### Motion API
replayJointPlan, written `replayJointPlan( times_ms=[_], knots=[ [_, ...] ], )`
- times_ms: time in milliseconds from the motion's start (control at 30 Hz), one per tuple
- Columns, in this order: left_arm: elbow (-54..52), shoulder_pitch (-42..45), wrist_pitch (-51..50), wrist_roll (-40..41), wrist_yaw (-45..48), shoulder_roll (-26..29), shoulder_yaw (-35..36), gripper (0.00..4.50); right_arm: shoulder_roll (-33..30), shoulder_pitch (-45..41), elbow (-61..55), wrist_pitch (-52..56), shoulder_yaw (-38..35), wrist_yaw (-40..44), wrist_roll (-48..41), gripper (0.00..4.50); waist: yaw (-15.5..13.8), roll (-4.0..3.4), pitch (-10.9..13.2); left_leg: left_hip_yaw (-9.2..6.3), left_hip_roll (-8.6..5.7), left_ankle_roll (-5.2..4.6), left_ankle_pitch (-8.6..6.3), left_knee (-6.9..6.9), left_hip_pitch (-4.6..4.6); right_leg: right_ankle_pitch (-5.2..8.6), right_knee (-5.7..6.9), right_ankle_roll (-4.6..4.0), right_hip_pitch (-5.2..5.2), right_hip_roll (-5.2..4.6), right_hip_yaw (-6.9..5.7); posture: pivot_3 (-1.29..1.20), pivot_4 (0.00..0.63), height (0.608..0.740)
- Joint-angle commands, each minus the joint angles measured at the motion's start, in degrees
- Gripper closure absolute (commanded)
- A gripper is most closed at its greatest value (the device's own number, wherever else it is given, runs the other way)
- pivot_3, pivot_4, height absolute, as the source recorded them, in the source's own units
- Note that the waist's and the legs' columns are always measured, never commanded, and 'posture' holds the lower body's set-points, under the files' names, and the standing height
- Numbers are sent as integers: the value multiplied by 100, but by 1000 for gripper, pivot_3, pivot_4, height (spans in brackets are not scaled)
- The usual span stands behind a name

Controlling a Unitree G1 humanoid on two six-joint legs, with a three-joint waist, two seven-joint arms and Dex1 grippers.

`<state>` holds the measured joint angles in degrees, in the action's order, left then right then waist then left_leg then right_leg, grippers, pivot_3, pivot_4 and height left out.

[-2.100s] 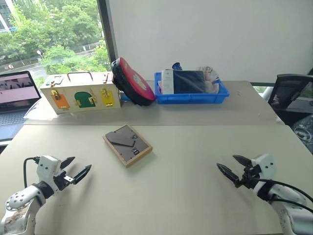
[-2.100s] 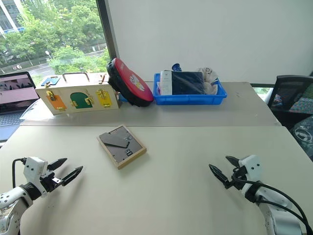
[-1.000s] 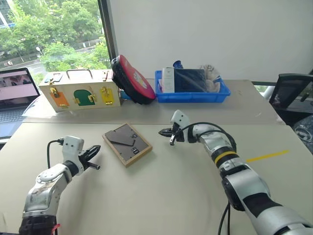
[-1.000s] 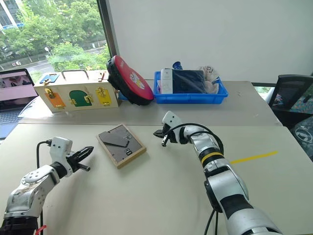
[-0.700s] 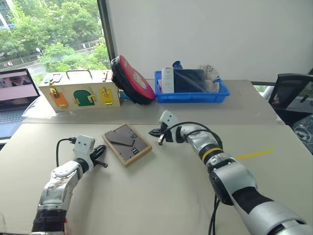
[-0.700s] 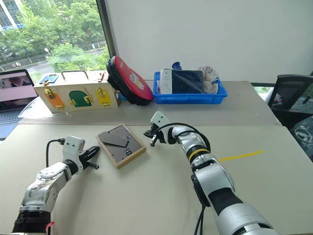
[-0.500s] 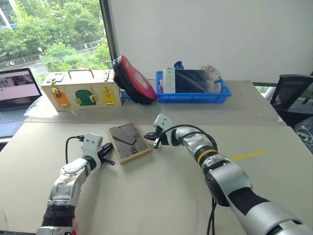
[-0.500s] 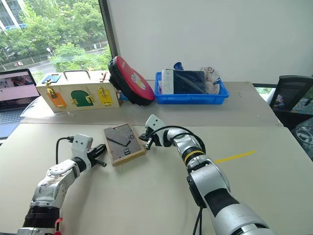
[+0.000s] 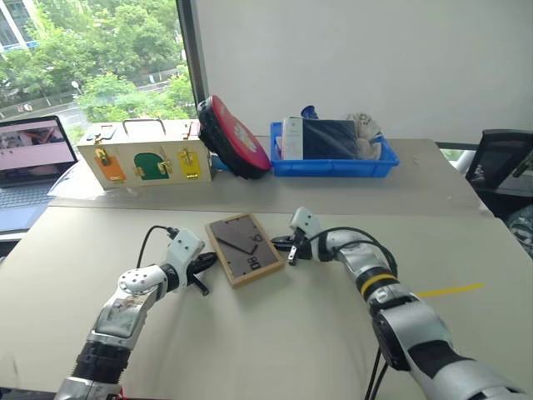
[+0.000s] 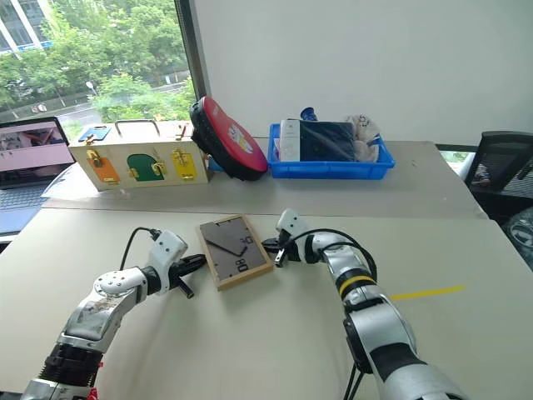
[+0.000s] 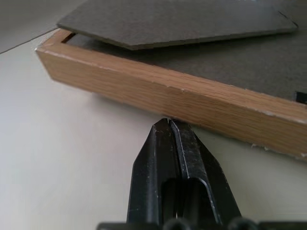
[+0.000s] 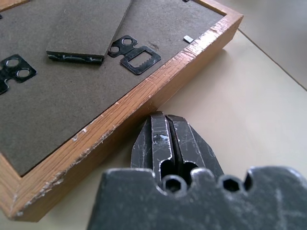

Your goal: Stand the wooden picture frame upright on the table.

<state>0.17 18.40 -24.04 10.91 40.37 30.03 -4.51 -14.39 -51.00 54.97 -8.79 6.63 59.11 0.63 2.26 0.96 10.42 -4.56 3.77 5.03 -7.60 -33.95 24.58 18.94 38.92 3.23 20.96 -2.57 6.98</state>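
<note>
Beige table [image 9: 275,342], white wall [image 9: 350,58], leafy window [image 9: 92,58]

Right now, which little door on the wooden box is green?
The middle door on the wooden latch box is green. The door to its left is orange and the one to its right is yellow.

Soft, even daylight comes from the window [image 9: 92,67] at the far left, brightening the pale table [image 9: 275,342] without glare. Shadows are faint and short. Both head views are sharp; the wrist views blur toward their near edges.
</note>
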Motion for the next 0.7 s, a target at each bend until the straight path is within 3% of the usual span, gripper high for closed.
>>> replayJointPlan(
  times_ms=[33,167,267,367,567,700],
  knots=[
    [-13,61,84,-253,567,-147,-923,4427,-335,944,-1950,879,23,287,-314,4500,-58,-4,-4,-1,-1,0,0,0,0,0,-1,1,-3,0,0,0,150,735],
    [88,150,166,-339,696,-326,-1092,4427,-619,2054,-3907,2022,14,56,-586,4500,-134,-15,-15,-2,-5,-1,-1,-1,0,2,-12,3,-11,-1,1,0,150,735],
    [60,156,220,-496,832,-455,-1365,4427,-1012,3451,-5909,3093,-181,-238,-882,4500,-231,-24,-39,-7,-7,-2,-1,-2,2,6,-16,8,-23,-1,0,0,150,735],
    [-58,16,73,-432,802,-513,-1299,4427,-1443,4231,-6999,3731,-459,-401,-1075,4500,-247,-41,-62,-7,-10,-12,-9,-4,-9,10,-61,13,-61,-2,4,0,150,735],
    [-369,-404,-156,-304,1095,-180,-1189,4427,-1915,4741,-7673,4356,-987,-753,-1437,4500,-152,-28,-73,-7,-10,-15,-11,-3,-21,20,-85,38,-79,-1,11,0,150,735],
    [-457,-999,-53,-394,1641,862,-1016,4427,-2161,4403,-6849,4071,-1138,-926,-1275,4500,9,-14,-86,-6,-6,-17,-12,7,-27,23,-87,39,-78,1,14,0,150,735]
  ],
)
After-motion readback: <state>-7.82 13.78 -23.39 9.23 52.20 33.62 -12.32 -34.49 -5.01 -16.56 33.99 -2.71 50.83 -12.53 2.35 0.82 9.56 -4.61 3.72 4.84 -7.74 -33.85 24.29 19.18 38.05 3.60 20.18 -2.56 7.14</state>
